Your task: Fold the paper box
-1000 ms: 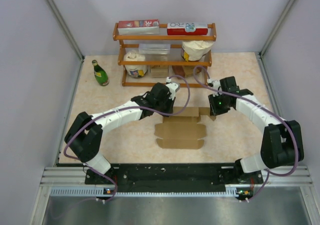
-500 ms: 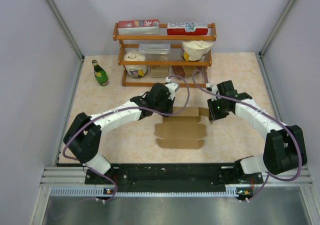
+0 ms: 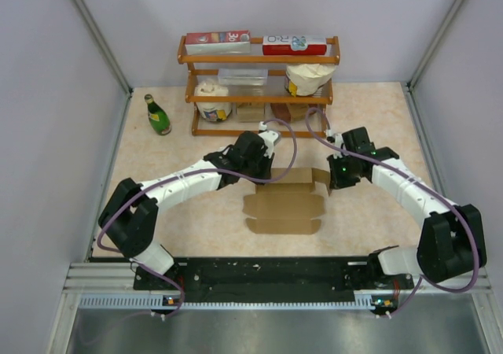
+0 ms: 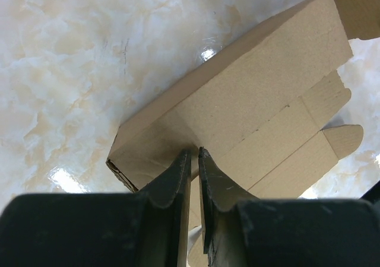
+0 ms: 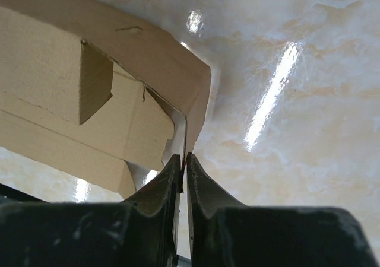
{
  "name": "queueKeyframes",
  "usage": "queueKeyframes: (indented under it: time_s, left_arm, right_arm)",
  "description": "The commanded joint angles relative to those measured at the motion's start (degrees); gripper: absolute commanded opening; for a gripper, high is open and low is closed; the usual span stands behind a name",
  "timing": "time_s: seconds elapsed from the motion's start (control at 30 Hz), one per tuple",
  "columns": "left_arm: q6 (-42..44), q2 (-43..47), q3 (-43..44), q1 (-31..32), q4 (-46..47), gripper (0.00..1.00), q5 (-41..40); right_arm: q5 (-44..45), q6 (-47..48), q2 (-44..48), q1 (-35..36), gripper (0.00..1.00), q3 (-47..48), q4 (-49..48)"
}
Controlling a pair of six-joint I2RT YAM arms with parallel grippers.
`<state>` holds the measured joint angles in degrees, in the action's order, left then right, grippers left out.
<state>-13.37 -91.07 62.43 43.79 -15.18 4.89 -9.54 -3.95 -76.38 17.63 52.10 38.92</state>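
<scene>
Jaws clamped on the paper box (image 3: pixel 284 212): my left gripper (image 4: pixel 193 154) at its far-left wall, my right gripper (image 5: pixel 183 160) at its far-right flap.

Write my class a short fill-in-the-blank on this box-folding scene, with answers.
The paper box is plain ____ cardboard.
The left tool pinches its far edge; the right tool pinches its ____ end.
The green bottle stands ____ of the wooden rack.
Answers: brown, right, left.
</scene>
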Motion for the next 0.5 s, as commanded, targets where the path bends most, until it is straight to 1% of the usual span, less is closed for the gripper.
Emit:
queueKeyframes:
  time_s: [0.0,0.1,0.23,0.4,0.47]
  left_arm:
    - [-0.1,3.0,-0.2,0.2,-0.6,0.15,0.6]
    - [0.0,4.5,0.4,0.1,-1.0,0.15,0.3]
    - [0.2,7.9,0.2,0.2,-0.6,0.22,-0.9]
    - [0.1,12.1,-1.1,0.2,0.6,0.26,-1.8]
    - [0.2,13.5,-2.0,0.2,1.6,0.29,-1.4]
  right_arm:
    - [0.2,-1.2,2.3,1.0,0.05,0.6,-0.2]
    - [0.2,-1.3,1.7,1.2,0.00,0.4,-0.2]
    - [0.3,-1.3,1.2,1.6,0.00,0.4,-0.2]
    - [1.5,-1.1,2.1,1.7,0.00,0.5,-0.3]
    - [1.5,-1.0,2.7,1.7,0.00,0.5,-0.2]
